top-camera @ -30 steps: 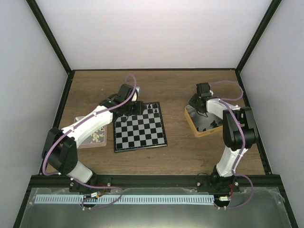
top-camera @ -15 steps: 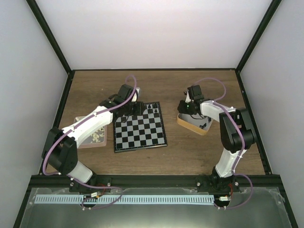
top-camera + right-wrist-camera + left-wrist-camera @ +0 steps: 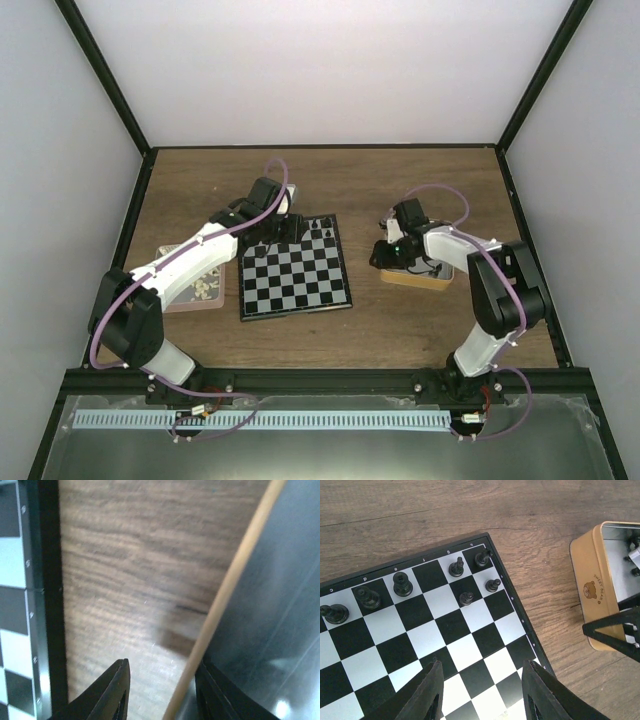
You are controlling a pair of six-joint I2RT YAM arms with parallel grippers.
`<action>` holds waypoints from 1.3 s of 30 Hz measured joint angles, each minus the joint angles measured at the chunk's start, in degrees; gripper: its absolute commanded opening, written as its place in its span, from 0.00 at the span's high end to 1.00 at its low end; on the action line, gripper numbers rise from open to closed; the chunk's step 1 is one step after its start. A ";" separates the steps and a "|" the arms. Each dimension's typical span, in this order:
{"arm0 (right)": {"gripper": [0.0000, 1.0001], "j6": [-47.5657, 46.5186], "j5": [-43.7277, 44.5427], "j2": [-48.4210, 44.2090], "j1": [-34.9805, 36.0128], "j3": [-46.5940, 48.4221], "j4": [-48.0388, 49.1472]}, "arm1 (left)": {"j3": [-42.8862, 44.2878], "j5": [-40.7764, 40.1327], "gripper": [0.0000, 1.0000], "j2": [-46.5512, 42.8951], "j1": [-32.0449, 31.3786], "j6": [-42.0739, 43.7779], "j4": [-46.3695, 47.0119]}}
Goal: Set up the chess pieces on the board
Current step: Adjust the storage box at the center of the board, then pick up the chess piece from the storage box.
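The board (image 3: 295, 275) lies mid-table, with several black chess pieces (image 3: 456, 567) standing on its far rows; one stands on the corner square (image 3: 482, 558). My left gripper (image 3: 482, 664) hovers over the board's far part (image 3: 262, 238), open, with only bare squares between its fingers. My right gripper (image 3: 383, 255) is at the left edge of the tan metal tin (image 3: 425, 270). In the right wrist view it (image 3: 162, 662) is open and straddles the tin's rim (image 3: 235, 575), one finger over the wood, the other inside the tin.
A pink tray (image 3: 170, 300) holding pale pieces sits left of the board under the left arm. The board's dark edge (image 3: 50, 605) lies just left of the right gripper. Dark frame rails and white walls bound the table.
The right gripper has swung left and nearer, from over the tin's far side to its left edge. The tin has shifted and turned with it. The left arm is still.
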 measured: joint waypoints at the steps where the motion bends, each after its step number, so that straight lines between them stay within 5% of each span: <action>1: 0.60 -0.11 -0.57 -0.63 0.24 -0.66 -0.50 | 0.00 0.00 0.54 0.00 0.00 0.00 0.02; 7: 0.54 0.15 -1.29 -3.23 1.20 -2.60 -2.60 | 0.00 0.15 0.54 0.00 0.00 0.00 0.00; 10: 0.40 0.94 -1.14 -5.31 1.27 -3.06 -3.82 | -0.02 0.20 0.54 0.00 0.00 0.00 0.00; 13: 0.36 2.60 0.50 -8.76 1.31 -2.99 -4.13 | 0.00 0.22 0.54 0.00 0.00 0.00 0.00; 21: 0.65 14.51 18.86 -15.04 -0.70 -0.76 -3.28 | 0.00 0.24 0.54 0.00 0.00 0.00 0.00; 39: 0.66 22.69 30.27 -4.24 -8.76 -0.24 -0.28 | 0.00 -0.22 0.53 -0.02 0.00 -0.04 0.00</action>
